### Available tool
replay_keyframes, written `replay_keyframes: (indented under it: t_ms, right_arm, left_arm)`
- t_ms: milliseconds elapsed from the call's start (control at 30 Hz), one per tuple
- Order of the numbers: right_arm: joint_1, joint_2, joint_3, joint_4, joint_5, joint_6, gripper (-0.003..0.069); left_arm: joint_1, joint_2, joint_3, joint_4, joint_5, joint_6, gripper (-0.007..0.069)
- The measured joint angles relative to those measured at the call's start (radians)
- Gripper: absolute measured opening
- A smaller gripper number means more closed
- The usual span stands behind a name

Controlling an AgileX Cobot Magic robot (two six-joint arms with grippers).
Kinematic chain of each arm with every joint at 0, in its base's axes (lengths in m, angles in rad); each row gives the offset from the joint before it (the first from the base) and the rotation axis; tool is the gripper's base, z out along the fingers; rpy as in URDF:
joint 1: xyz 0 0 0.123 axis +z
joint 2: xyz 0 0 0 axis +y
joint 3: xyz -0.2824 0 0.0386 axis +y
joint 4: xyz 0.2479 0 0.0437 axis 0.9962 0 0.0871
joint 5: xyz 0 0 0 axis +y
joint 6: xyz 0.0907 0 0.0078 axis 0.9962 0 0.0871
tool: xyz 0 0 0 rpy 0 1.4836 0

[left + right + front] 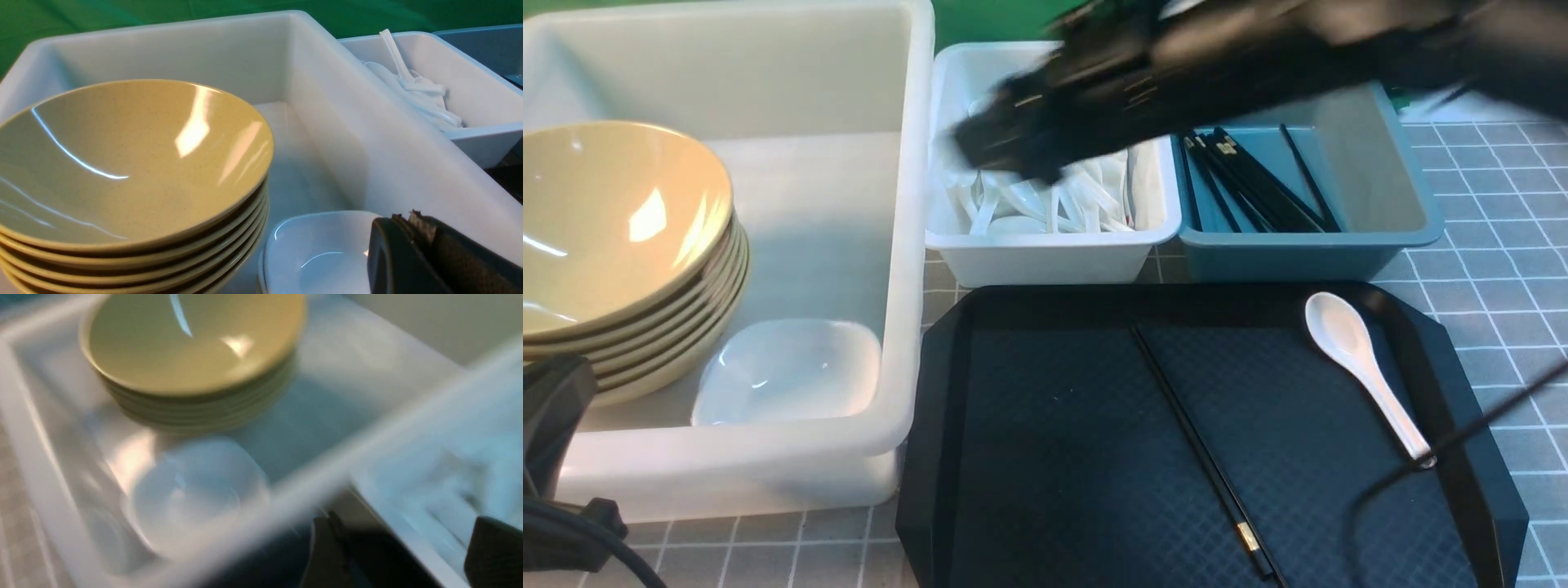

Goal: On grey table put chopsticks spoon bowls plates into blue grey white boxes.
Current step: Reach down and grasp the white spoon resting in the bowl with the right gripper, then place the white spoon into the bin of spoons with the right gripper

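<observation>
Black and smeared with blur, the right gripper [1001, 151] hangs over the small white box [1054, 257], high above the heap of spoons [1054, 208] lying in it. The right wrist view shows its fingers [327, 555] standing well apart, and I can make out nothing held between them. Just beside that box, on its right, sits the blue box [1298, 253] with a bundle of black chopsticks [1258, 184] inside. In front of both lies a black tray [1029, 457] on the grey table [1503, 245]. A loose spoon [1356, 359], white, rests near the tray's right edge, and a pair of chopsticks lies slantwise across its middle. Farther left, the large white box [915, 204] holds a stack of yellow bowls [613, 229] and a small white dish [788, 371]. The left gripper [410, 220] hangs well above the table at that box's near side, by the dish, its jaws pressed together.
</observation>
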Motion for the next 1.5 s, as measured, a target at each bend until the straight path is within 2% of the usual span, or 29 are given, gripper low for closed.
replay_keyframes:
  t_ms: [33,100,167,267,400,500,667,733,800,900,1033,1167,1267,1400,1467,1500]
  right_arm:
    - [-0.011,-0.010,0.003,-0.023,0.011,0.034,0.0464]
    - [-0.086,-0.045,0.061,-0.293,0.145,0.221,0.0464]
    - [-0.151,-0.045,0.181,-0.414,0.187,0.320,0.0464]
    - [-0.187,-0.036,0.283,-0.452,0.161,0.349,0.0464]
    - [-0.258,0.011,0.511,-0.481,-0.049,0.364,0.0464]
    - [-0.288,0.050,0.551,-0.484,-0.140,0.365,0.0464]
    - [-0.318,0.127,0.552,-0.491,-0.182,0.398,0.0448]
    - [-0.320,0.133,0.548,-0.484,-0.177,0.411,0.0360]
    - [-0.320,0.132,0.548,-0.482,-0.169,0.412,0.0311]
    - [-0.318,0.107,0.538,-0.471,-0.082,0.390,0.0157]
    - [-0.287,0.001,0.503,-0.416,-0.005,0.306,0.0169]
    - [-0.214,-0.099,0.412,-0.270,-0.070,0.163,0.0169]
    - [-0.147,-0.100,0.357,-0.157,-0.260,0.065,0.0169]
    - [-0.063,0.014,0.225,-0.093,-0.678,0.016,0.0174]
    - [-0.059,0.075,0.150,-0.086,-0.700,0.021,0.0199]
    - [-0.059,0.145,0.074,-0.083,-0.685,0.031,0.0249]
  left_arm:
    - [0.000,0.000,0.000,0.000,0.000,0.000,-0.0010]
    - [0.000,0.000,0.000,-0.001,-0.009,0.000,-0.0010]
    - [0.000,0.000,0.000,-0.001,-0.012,0.000,-0.0010]
    - [0.000,0.000,0.000,-0.003,-0.015,0.000,-0.0010]
    - [0.000,0.000,0.000,-0.017,-0.015,0.000,-0.0010]
    - [0.000,0.000,0.001,-0.020,-0.015,0.000,-0.0010]
    - [0.000,0.000,0.007,-0.022,-0.016,0.000,-0.0010]
    - [0.000,0.000,0.008,-0.022,-0.017,0.000,-0.0011]
    - [0.000,0.000,0.008,-0.022,-0.016,0.000,-0.0011]
    - [0.000,0.000,0.008,-0.022,-0.016,0.000,-0.0011]
    - [0.000,0.000,0.008,-0.022,-0.019,0.000,-0.0011]
    - [0.000,0.000,0.008,-0.022,-0.022,0.000,-0.0011]
    - [0.000,0.000,0.008,-0.028,-0.023,0.000,-0.0011]
    - [0.000,0.000,0.008,-0.042,-0.024,0.000,-0.0011]
    - [0.000,0.000,0.008,-0.044,-0.024,0.000,-0.0011]
    - [0.000,0.000,0.008,-0.044,-0.024,0.000,-0.0011]
